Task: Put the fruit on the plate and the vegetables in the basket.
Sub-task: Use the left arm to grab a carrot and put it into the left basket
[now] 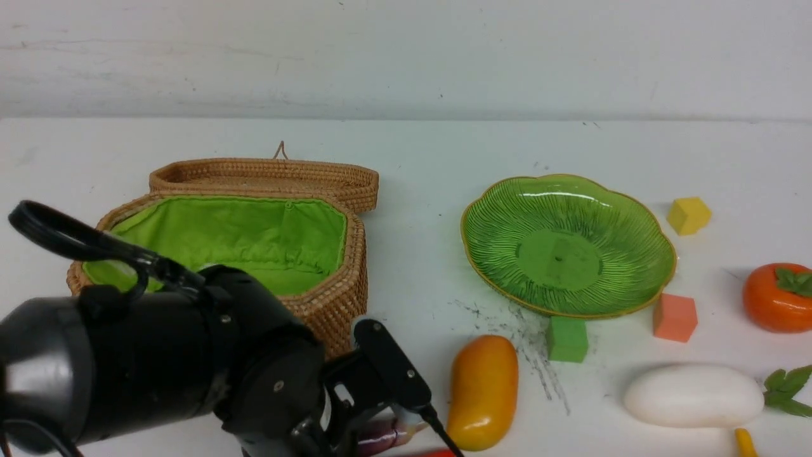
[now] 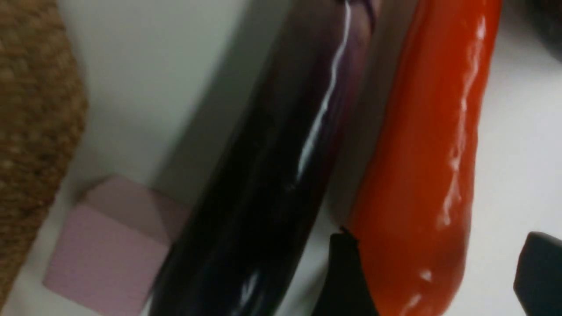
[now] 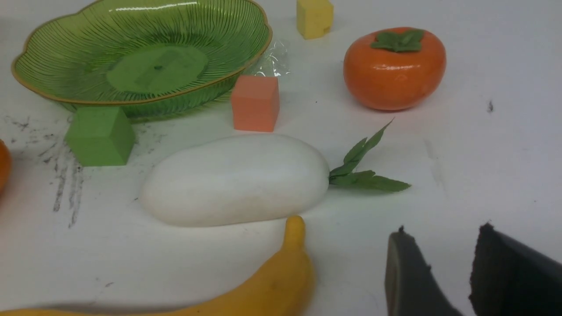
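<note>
In the left wrist view a dark purple eggplant [image 2: 281,166] and an orange-red carrot [image 2: 430,145] lie side by side on the table. My left gripper [image 2: 439,235] is open and straddles the carrot's end, with a gap on one side. The green plate [image 1: 568,247] holds nothing, and so does the green-lined basket [image 1: 222,235]. A mango [image 1: 483,390], a white radish [image 1: 694,395], a persimmon [image 1: 779,297] and a banana [image 3: 263,285] lie on the table. My right gripper [image 3: 442,230] hovers open and empty near the banana's tip.
Foam cubes lie about: green [image 1: 566,339] and salmon [image 1: 675,317] at the plate's near rim, yellow [image 1: 689,215] to the right of it, pink [image 2: 105,245] beside the eggplant. The basket's lid [image 1: 266,178] lies open at the back. My left arm [image 1: 158,362] hides the near left corner.
</note>
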{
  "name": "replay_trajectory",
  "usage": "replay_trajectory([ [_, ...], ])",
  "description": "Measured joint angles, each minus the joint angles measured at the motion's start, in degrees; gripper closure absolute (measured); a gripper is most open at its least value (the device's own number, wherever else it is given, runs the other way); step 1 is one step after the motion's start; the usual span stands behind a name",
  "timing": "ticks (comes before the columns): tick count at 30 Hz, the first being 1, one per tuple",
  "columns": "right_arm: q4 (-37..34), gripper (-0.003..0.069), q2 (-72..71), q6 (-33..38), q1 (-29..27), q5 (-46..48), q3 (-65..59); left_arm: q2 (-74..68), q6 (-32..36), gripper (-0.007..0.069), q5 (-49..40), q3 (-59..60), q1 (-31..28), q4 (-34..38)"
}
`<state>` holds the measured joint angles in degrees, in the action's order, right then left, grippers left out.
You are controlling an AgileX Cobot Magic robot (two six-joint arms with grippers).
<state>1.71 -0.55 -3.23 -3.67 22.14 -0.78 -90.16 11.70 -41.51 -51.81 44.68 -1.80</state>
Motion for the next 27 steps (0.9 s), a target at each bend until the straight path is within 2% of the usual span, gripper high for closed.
replay_trajectory([
  [9,0.0,0.0417,0.0,0.0,0.0,0.0,0.0,-0.4,1.5,0.0139,1.8,-0.2,0.0,0.3],
  [17,0.0,0.0417,0.0,0.0,0.0,0.0,0.0,-6.7,1.7,0.0149,2.5,-0.2,0.1,1.8],
  [21,0.0,0.0417,0.0,0.0,0.0,0.0,0.0,-7.7,1.7,0.0175,2.1,-0.2,0.1,2.8],
  [25,0.0,0.0417,0.0,0.0,0.0,0.0,0.0,-7.7,1.7,0.0239,1.8,-0.2,0.1,3.0],
  [27,0.0,0.0417,0.0,0.0,0.0,0.0,0.0,-7.7,1.7,0.0240,1.3,-0.2,0.1,3.0],
])
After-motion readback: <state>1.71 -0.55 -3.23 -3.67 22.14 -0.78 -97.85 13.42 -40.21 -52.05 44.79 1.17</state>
